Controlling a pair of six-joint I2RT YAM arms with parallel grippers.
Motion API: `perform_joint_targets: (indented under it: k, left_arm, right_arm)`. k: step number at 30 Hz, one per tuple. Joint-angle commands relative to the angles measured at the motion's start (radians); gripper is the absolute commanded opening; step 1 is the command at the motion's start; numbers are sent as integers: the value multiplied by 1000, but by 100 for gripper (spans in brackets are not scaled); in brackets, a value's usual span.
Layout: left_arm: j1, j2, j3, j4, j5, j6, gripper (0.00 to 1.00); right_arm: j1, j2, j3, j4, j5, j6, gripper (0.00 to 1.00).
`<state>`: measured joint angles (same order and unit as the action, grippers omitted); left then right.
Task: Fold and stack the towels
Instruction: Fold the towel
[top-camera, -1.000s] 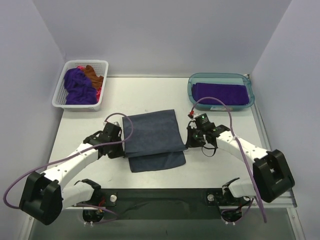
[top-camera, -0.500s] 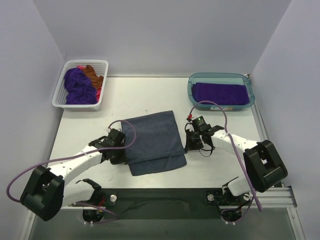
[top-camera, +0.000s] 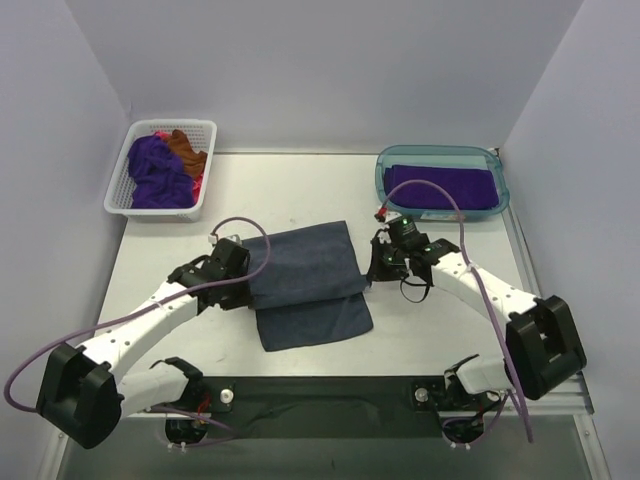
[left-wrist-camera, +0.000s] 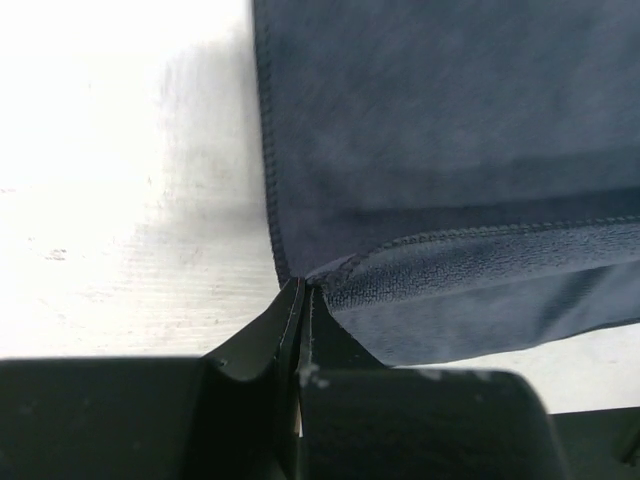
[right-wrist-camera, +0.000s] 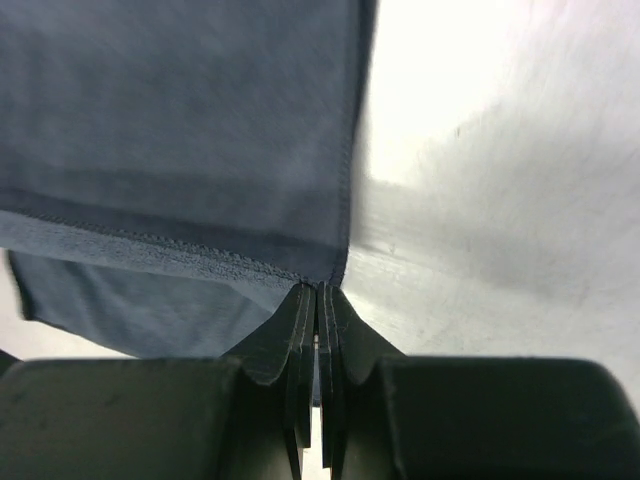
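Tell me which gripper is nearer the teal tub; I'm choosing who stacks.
Right. The right gripper is in front of the teal tub; the left gripper is across the grey towel.

Grey towel (top-camera: 305, 280): matt cloth, fine short nap, stitched hem. Tabletop (top-camera: 300, 190): white, smooth, faint sheen, light scuffs. Left claw (left-wrist-camera: 300, 292) and right claw (right-wrist-camera: 318, 292): black, matt, plastic by the look. Far-left basket (top-camera: 150, 212): white plastic lattice. Far-right tub (top-camera: 381, 180): teal, translucent, glossy plastic.
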<state>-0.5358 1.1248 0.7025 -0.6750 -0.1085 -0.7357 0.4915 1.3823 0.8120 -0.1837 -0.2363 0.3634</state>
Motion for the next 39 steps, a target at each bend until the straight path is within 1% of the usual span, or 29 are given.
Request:
perform_joint_targets:
  k: [1,6,10,14,17,23,33,35,39]
  left_arm:
    - [-10,-56,110,-116,-69,16,0]
    - [-65,-131,92,-152,-53,-37,0]
    - [-121,-164,0,-149,-16,-93,0]
    - [-145,-154,-81,-129,7,-113,3]
    - [-147,-126,-136,-98,21,-119,5]
    - [-156,-108,-150,-77,40,-114,10]
    - [-156,-85,-167,-61,26,-122,11]
    - [-156,-95,-164,-64,18,-122,11]
    - [-155,-128,-138,-86,-10,-123,10]
  right_arm:
    - [-5,-113,73,-72,45,-27,0]
    - [2,-195,53,-125,25,-26,0]
    - [4,-258,-14,-138,11,-1,0]
    - [13,-244,-83,-137,5,16,0]
    - [19,-195,-125,-135,11,23,0]
    - [36,-137,-166,-132,20,35,0]
    - [53,-118,-189,-126,-6,42,0]
    - [55,-121,-186,-126,-15,40,0]
    - [56,-184,-160,-134,-12,43,0]
